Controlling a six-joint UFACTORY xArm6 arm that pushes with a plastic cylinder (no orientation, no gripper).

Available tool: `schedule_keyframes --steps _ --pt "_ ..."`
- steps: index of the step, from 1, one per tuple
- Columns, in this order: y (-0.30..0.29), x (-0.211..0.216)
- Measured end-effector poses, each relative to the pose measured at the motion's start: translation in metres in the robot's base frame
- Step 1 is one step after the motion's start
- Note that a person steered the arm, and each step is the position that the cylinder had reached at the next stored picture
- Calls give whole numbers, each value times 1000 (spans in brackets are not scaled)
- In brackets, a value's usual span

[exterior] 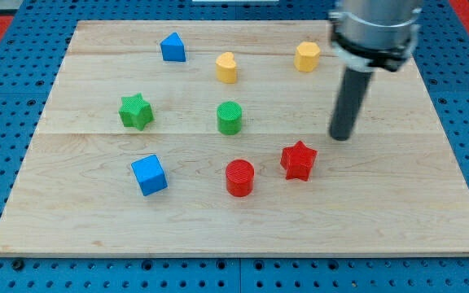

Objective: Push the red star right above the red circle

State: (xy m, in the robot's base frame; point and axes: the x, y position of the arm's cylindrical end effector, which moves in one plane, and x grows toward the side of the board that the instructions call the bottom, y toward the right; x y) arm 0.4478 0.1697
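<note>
The red star [298, 159] lies on the wooden board, just right of and slightly above the red circle [239, 177], with a small gap between them. My tip [341, 137] rests on the board up and to the right of the red star, a short gap away, not touching it. The dark rod rises from the tip toward the view's top right.
A green circle [230, 118] sits above the red circle. A green star [136, 111] is at the left, a blue cube [149, 174] at lower left, a blue block [173, 47] at top left. A yellow heart [226, 67] and a yellow block [306, 57] are at the top.
</note>
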Motion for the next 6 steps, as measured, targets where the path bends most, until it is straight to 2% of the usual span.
schedule_keyframes --steps 1,2,3,4,5,6 --pt "29 39" --pt "-7 92" --pt "-70 37" --pt "-109 16" --pt "-53 67" --pt "-74 109"
